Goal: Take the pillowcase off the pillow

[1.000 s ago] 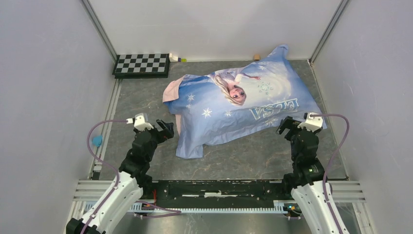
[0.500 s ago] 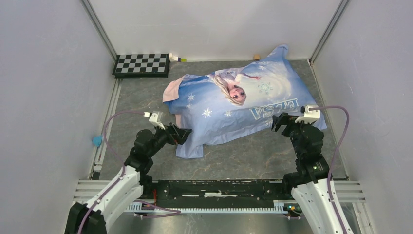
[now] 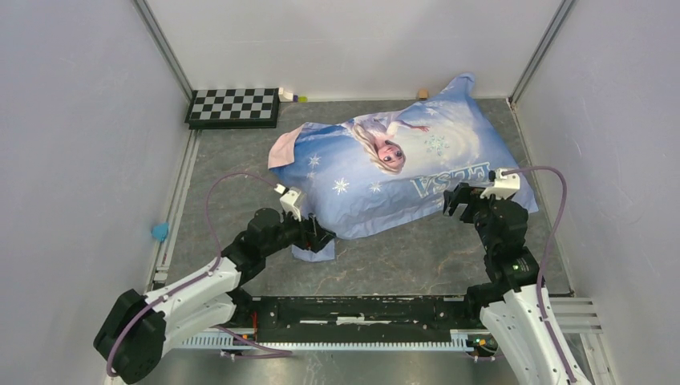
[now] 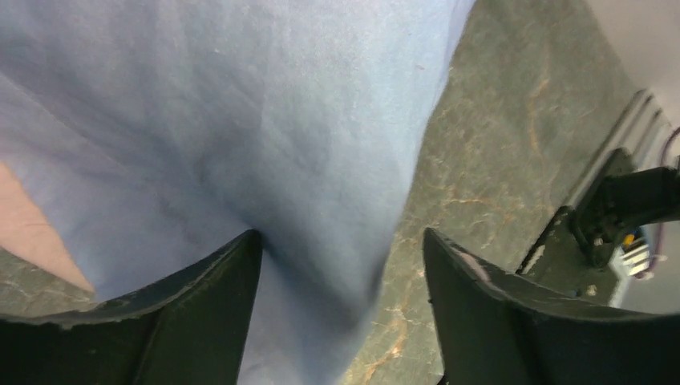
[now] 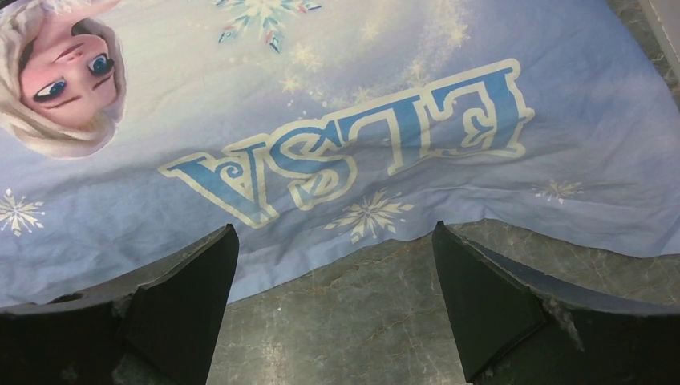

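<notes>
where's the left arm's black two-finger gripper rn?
Top view, left of centre: the left gripper is at the near-left corner of the light blue printed fabric pillowcase, jaws open astride that fabric.

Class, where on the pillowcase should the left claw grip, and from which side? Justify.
The loose near-left corner flap, approached low from the near-left: there the pillowcase lies thin and limp, beyond its plump part, and the open left claw straddles it.
</notes>
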`<state>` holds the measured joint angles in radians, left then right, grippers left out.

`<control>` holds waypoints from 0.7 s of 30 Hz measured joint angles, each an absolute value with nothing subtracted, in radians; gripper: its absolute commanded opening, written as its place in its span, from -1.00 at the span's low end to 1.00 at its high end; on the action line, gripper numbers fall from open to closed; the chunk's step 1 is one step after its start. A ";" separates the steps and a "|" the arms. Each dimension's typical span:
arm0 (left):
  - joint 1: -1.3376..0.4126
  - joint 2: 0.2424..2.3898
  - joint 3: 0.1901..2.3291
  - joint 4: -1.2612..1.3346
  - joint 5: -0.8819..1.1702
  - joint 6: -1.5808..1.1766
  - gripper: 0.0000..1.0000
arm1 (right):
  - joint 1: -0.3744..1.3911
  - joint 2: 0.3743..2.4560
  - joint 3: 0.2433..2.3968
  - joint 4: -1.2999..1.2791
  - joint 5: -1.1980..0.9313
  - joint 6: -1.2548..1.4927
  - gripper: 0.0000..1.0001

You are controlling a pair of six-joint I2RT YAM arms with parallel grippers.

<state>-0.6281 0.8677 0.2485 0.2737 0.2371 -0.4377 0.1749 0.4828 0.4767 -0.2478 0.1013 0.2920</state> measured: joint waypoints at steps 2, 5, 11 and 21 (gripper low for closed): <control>-0.636 0.913 0.274 0.249 0.219 -0.423 -0.59 | 0.175 0.490 0.476 -0.244 0.101 0.294 0.96; -0.637 0.955 0.317 0.191 0.163 -0.418 -0.95 | 0.175 0.497 0.473 -0.235 0.095 0.295 0.96; -0.622 0.817 0.358 0.031 -0.120 -0.479 -0.95 | 0.175 0.512 0.470 -0.234 0.099 0.290 0.96; -0.306 0.679 0.421 -0.275 -0.427 -0.753 -0.95 | 0.175 0.538 0.466 -0.276 0.119 0.290 0.96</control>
